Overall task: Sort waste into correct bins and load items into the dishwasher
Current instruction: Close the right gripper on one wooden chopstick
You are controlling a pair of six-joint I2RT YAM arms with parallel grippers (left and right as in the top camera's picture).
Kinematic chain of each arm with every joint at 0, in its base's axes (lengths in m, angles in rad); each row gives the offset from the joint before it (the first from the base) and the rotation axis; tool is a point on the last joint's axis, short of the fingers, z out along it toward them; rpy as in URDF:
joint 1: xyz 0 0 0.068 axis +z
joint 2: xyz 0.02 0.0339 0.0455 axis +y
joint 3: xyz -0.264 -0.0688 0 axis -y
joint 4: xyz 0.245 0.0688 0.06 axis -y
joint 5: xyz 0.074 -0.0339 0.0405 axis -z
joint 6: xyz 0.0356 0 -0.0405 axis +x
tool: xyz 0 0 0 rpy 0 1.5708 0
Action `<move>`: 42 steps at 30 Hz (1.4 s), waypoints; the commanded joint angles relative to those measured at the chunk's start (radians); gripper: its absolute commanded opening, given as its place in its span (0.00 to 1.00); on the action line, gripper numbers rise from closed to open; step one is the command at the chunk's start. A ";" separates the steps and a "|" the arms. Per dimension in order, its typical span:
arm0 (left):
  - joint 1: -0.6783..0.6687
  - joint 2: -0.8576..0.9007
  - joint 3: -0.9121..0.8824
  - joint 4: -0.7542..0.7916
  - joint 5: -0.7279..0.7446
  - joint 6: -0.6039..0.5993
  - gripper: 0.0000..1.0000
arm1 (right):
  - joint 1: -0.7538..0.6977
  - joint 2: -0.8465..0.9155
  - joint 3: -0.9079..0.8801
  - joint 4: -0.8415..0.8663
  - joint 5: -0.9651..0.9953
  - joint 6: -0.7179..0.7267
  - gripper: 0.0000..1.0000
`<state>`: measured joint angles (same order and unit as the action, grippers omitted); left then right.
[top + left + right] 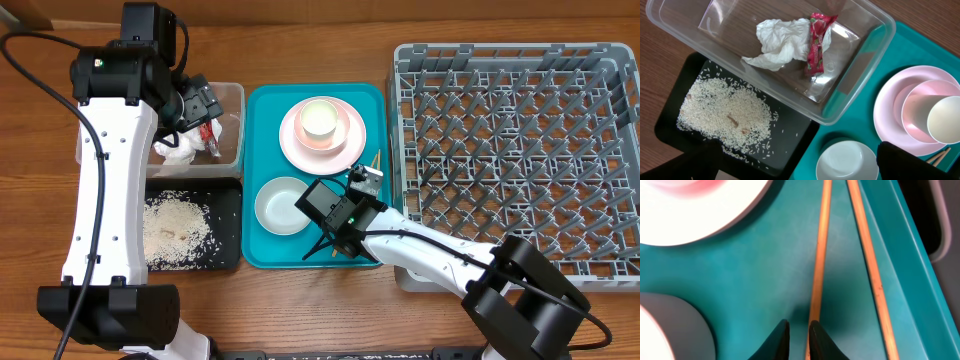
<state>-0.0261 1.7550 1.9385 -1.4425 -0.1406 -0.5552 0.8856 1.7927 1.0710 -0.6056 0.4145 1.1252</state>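
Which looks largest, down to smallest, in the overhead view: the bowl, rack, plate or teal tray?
1. rack
2. teal tray
3. plate
4. bowl
No two look alike in size, and all sit at about table height, so nearness to the camera does not blur the order.

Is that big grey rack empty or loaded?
Empty where visible: the grey rack shows only bare pegs. Pink plate, bowl and chopsticks sit on the teal tray.

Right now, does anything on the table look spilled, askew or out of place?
Nothing serious. Some rice grains lie scattered away from the heap, but inside the black tray. The two chopsticks on the teal tray are not parallel: they spread apart toward the right gripper. The napkin and wrapper sit in the clear tub.
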 commanded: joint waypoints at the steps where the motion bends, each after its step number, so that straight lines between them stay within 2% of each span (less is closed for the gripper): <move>1: 0.000 -0.002 0.007 0.003 -0.012 0.002 1.00 | 0.002 0.010 -0.027 0.028 0.031 0.005 0.18; 11: 0.000 -0.002 0.007 0.003 -0.012 0.002 1.00 | 0.000 0.020 -0.032 0.037 0.063 0.006 0.20; 22: 0.000 -0.002 0.007 0.003 -0.012 0.002 1.00 | 0.000 0.071 -0.032 0.060 0.072 0.005 0.29; 30: 0.000 -0.002 0.007 0.003 -0.012 0.002 1.00 | 0.000 0.071 -0.032 0.058 0.071 0.005 0.24; 42: 0.000 -0.002 0.007 0.003 -0.012 0.002 1.00 | 0.000 0.107 -0.032 0.076 0.071 0.005 0.24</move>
<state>-0.0261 1.7554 1.9385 -1.4425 -0.1406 -0.5552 0.8852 1.8717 1.0451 -0.5385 0.4732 1.1255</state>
